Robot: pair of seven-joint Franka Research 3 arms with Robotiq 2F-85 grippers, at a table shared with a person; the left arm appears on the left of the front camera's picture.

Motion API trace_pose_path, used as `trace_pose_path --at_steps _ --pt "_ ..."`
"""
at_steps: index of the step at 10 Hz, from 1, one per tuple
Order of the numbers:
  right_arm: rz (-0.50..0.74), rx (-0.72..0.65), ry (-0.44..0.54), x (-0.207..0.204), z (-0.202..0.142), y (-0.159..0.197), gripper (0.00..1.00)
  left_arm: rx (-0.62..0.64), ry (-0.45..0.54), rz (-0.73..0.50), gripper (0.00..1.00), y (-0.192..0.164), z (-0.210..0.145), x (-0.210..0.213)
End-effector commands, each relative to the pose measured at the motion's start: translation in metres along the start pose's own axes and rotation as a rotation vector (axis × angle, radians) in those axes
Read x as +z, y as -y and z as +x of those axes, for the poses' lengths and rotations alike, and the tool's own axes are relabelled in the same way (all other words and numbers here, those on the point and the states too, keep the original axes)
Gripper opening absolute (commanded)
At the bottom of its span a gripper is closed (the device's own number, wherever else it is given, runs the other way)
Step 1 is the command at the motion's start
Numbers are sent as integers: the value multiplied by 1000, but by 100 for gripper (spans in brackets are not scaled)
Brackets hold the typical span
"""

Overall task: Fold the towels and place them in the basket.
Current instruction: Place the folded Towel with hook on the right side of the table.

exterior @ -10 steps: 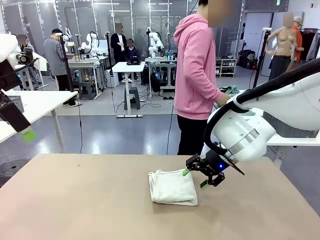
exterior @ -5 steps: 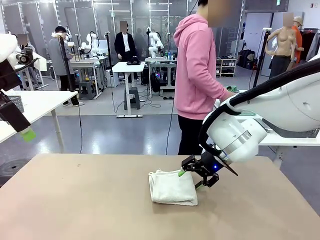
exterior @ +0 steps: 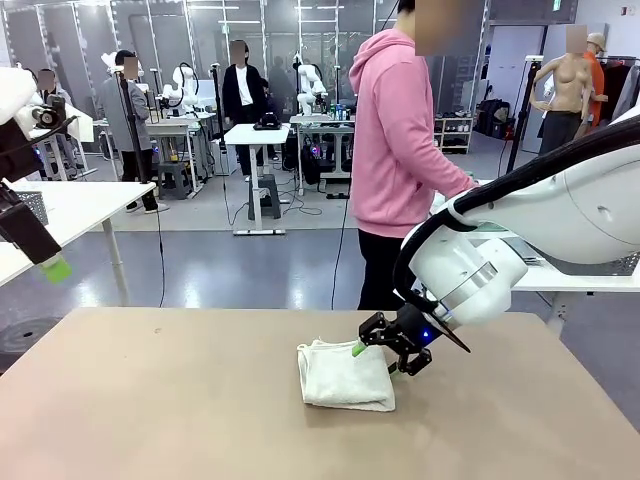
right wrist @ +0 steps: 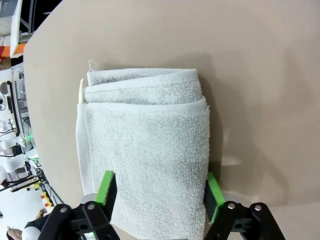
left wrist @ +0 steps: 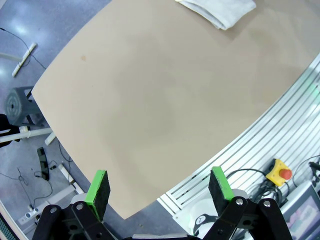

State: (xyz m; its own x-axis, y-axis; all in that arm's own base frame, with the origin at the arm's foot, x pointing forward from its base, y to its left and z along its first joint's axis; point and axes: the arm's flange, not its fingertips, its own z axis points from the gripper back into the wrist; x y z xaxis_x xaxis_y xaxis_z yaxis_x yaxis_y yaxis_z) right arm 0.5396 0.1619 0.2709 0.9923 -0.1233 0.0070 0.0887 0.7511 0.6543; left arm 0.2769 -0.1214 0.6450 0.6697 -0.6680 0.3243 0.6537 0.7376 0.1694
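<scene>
A folded off-white towel (exterior: 345, 375) lies on the brown table, right of centre. My right gripper (exterior: 384, 356) is low at its right end. In the right wrist view the towel (right wrist: 145, 150) runs up between the two green pads (right wrist: 106, 187). They stand wide apart, the right one at the cloth's edge, the left one over the cloth just inside its left edge, with no visible squeeze. My left gripper (exterior: 47, 260) hangs high at the far left, open and holding nothing (left wrist: 159, 187), with the towel (left wrist: 220, 10) far off. A sliver of dark lattice (exterior: 625, 264) under my right arm may be the basket.
A person in a pink hoodie (exterior: 395, 150) stands at the far edge, turned toward a white side table (exterior: 580, 282) on the right. Bare brown tabletop (exterior: 170, 400) stretches left of the towel. The left wrist view shows the table's near edge and a yellow stop button (left wrist: 279, 173).
My right gripper has slid left and a little lower, bringing its fingers around the towel's right end. The towel and the left arm have stayed put.
</scene>
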Motion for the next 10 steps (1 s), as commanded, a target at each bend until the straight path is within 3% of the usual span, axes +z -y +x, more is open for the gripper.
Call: trace_pose_path --at_steps 1,2,10 --pt "6 -16 2 -6 3 -1 30 3 -4 18 100 -1 1 3" --pt "1 -18 3 -6 2 -2 0 3 -4 18 100 -1 1 3" --pt "-29 -37 20 -13 -7 -8 0 3 -4 18 100 -1 1 3"
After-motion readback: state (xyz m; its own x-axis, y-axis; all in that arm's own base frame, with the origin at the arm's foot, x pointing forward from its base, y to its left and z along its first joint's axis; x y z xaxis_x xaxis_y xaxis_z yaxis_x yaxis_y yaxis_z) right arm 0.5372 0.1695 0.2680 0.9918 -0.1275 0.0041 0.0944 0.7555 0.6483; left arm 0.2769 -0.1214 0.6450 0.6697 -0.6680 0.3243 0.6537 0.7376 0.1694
